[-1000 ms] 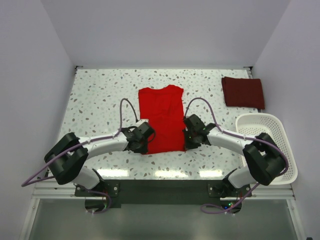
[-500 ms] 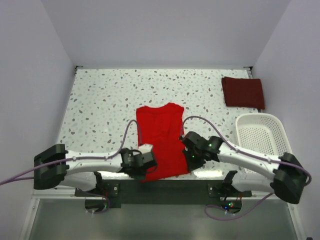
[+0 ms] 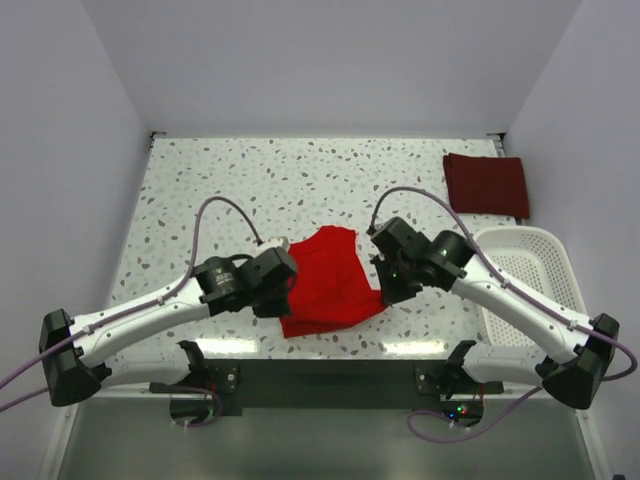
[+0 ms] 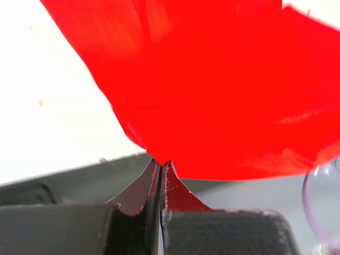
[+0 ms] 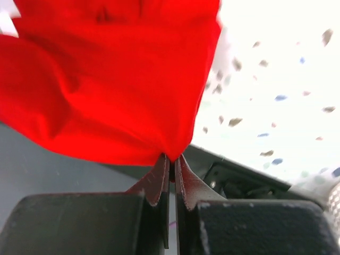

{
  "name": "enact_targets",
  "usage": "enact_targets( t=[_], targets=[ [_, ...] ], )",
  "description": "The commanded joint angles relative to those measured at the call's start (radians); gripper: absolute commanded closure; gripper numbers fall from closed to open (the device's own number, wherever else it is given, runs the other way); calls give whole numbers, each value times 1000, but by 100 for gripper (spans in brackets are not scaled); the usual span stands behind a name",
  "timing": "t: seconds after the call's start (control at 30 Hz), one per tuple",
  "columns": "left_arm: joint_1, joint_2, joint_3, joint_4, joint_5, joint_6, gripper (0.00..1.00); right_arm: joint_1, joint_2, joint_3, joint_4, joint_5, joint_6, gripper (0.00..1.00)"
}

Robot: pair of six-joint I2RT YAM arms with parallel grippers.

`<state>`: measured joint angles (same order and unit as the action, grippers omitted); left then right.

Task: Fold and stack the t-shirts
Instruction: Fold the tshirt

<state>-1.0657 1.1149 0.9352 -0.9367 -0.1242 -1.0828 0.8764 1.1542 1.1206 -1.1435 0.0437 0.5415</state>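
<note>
1. We see the bright red t-shirt held spread out between the two arms, near the middle front of the table. Its near edge is lifted and its far part seems to rest on the surface.
2. Our read: each arm holds one side of the near edge so the cloth stays spread between them and can be carried over the far part. We'd call this a crosswise fold in hand, not finished.
3. The maroon t-shirt lies folded flat at the far right corner, just beyond the white basket and well apart from the red one. It is likely parked there as the base of the stack.
4. Left gripper: jaws pressed together, pinching a bit of red cloth at the shirt's left side. The fabric fans out from the tips in the wrist view.
5. Right gripper: same, jaws squeezed onto a pinch of red cloth at the right side.
6. Neither gripper touches the maroon shirt or the basket.
</note>
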Motion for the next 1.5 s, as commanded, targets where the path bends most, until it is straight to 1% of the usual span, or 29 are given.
enact_targets(
  t=[0.0, 0.03, 0.07, 0.13, 0.27, 0.4, 0.5, 0.63, 0.8, 1.03, 1.17, 1.23, 1.27, 1.3, 1.33, 1.37, 1.4, 1.43, 1.47],
  targets=[
    [114, 0, 95, -77, -96, 217, 100, -103, 56, 134, 1, 35, -136, 100],
    [163, 6, 125, -76, -101, 239, 100, -117, 102, 201, 8, 32, -152, 100],
    [185, 13, 134, -71, -101, 277, 100, -129, 125, 231, 10, 30, -182, 100],
    [238, 22, 142, -44, -88, 305, 100, -165, 174, 315, 13, 7, -212, 100],
    [321, 28, 117, 13, -60, 371, 100, -215, 297, 401, 45, -42, -279, 100],
    [394, 58, 82, 103, -6, 406, 100, -258, 398, 465, 92, -93, -314, 100],
    [427, 92, 51, 172, 15, 426, 100, -293, 479, 476, 145, -133, -334, 100],
    [502, 147, 16, 255, 41, 448, 100, -333, 578, 515, 192, -169, -357, 100],
    [558, 216, -7, 352, 41, 466, 100, -370, 690, 564, 244, -206, -368, 100],
    [633, 330, -38, 483, 11, 472, 100, -396, 837, 588, 372, -249, -354, 100],
    [644, 362, -84, 542, -5, 445, 100, -399, 903, 579, 439, -251, -351, 95],
    [645, 367, -104, 568, -28, 426, 99, -401, 912, 570, 479, -252, -345, 88],
    [647, 367, -107, 578, -37, 425, 93, -401, 914, 567, 488, -252, -335, 83],
    [650, 367, -108, 598, -49, 425, 88, -401, 906, 555, 507, -248, -328, 72],
    [651, 367, -105, 605, -52, 425, 82, -401, 895, 542, 521, -242, -321, 68],
    [651, 362, -98, 611, -51, 434, 71, -401, 877, 526, 539, -223, -301, 64],
    [651, 359, -79, 612, -51, 438, 67, -401, 833, 484, 580, -208, -292, 57],
    [651, 350, -72, 613, -51, 449, 56, -401, 797, 457, 605, -194, -279, 54],
    [651, 321, -67, 621, -48, 455, 50, -402, 767, 429, 629, -167, -258, 50]
  ],
)
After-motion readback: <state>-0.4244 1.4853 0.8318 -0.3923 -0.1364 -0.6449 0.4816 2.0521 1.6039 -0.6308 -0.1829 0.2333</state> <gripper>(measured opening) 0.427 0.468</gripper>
